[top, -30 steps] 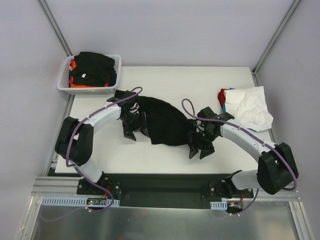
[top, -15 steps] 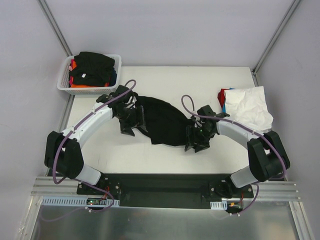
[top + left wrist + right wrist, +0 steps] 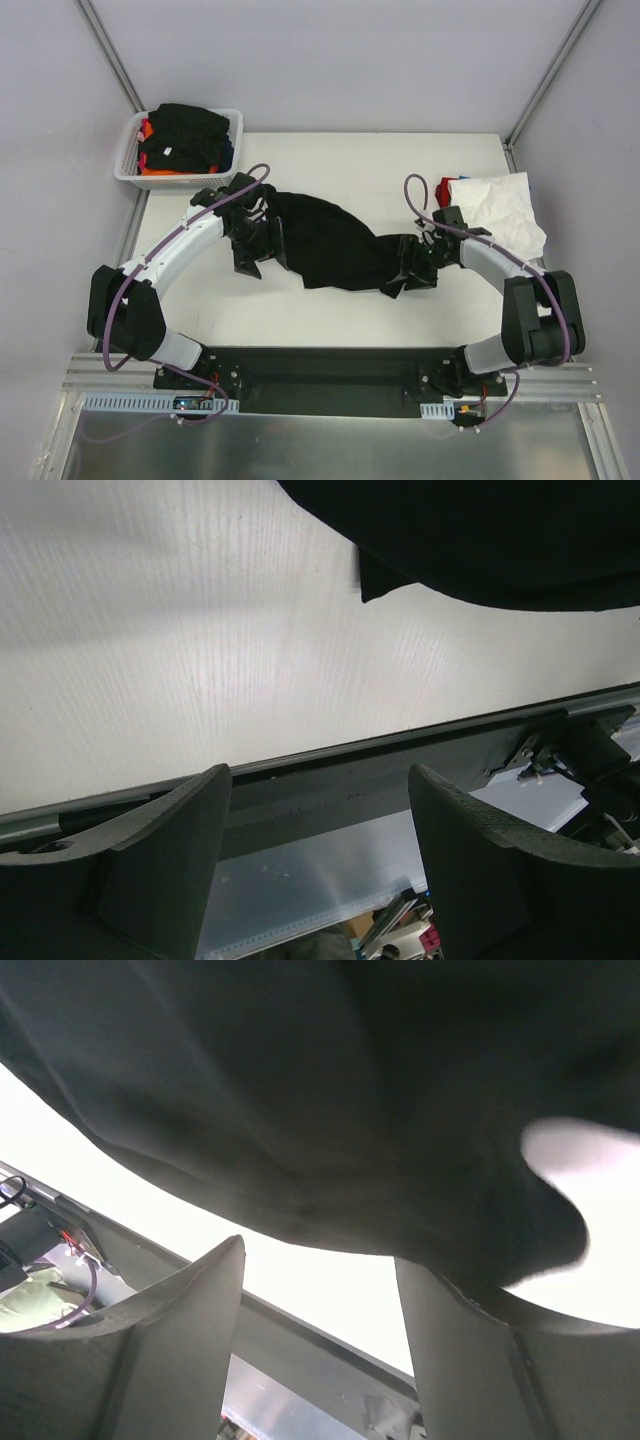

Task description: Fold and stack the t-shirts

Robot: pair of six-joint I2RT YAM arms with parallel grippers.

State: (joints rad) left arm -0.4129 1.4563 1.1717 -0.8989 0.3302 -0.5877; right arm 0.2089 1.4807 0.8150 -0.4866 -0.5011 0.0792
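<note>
Looks down on a white table (image 3: 350, 160). Shows a large black t-shirt (image 3: 325, 245) bunched in a long band across the table's centre, running from 9 o'clock toward 3 o'clock.

Places the left gripper (image 3: 250, 250) at the band's 9 o'clock end and the right gripper (image 3: 408, 272) at its 3 o'clock end, both against the cloth.

Finds both sets of jaws spread apart in the wrist views. On the left, shows bare fingers (image 3: 160, 860) with the black cloth lying just beyond them. On the right, shows the cloth draped over one fingertip (image 3: 470, 1290), not pinched.

Shows at 2 o'clock a crumpled white t-shirt (image 3: 497, 215) lying over a red shirt (image 3: 442, 192).

Shows at 10 o'clock a white mesh basket (image 3: 128, 165) holding a second black shirt (image 3: 185, 135) on top of an orange shirt (image 3: 160, 171).
</note>
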